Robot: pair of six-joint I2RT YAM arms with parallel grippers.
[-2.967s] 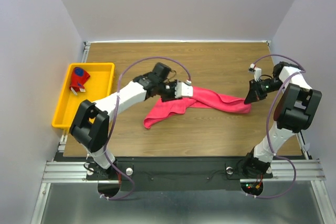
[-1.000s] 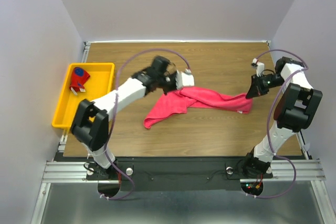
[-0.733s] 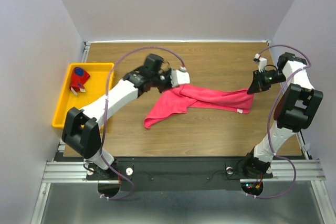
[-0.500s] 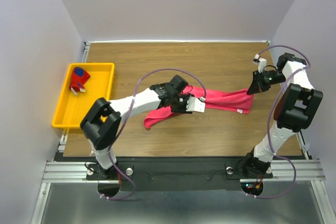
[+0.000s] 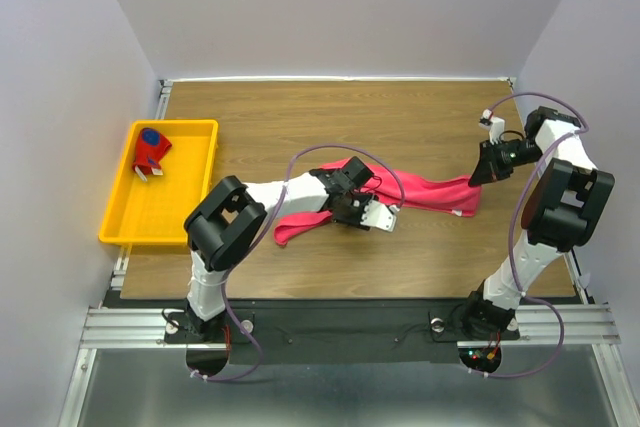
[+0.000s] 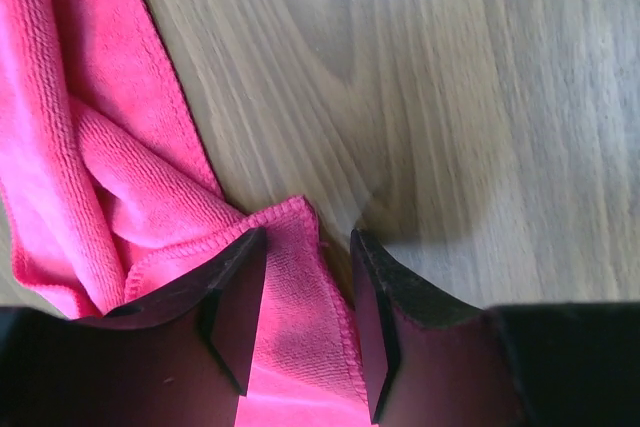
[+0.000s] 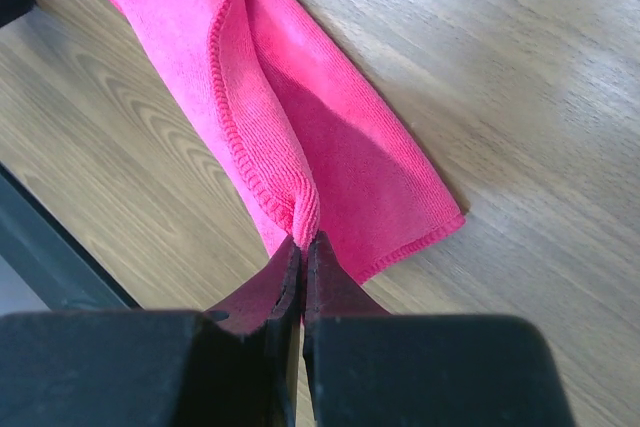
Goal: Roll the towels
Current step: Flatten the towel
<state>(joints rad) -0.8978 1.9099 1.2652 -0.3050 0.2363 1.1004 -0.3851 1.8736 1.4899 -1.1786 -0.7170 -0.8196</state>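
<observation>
Left gripper (image 6: pixel 307 245) moved right, pink towel (image 5: pixel 430 192) lying left-right

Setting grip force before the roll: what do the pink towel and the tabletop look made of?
The pink towel looks like soft microfibre terry, matte: fine looped pile and a stitched hem show. The tabletop looks like smooth wood-grain board with slight sheen; solid wood or laminate, I cannot tell.

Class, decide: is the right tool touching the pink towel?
Touching. The right wrist view shows the right tool closed on a raised fold of the pink towel, cloth pinched between its tips.
</observation>
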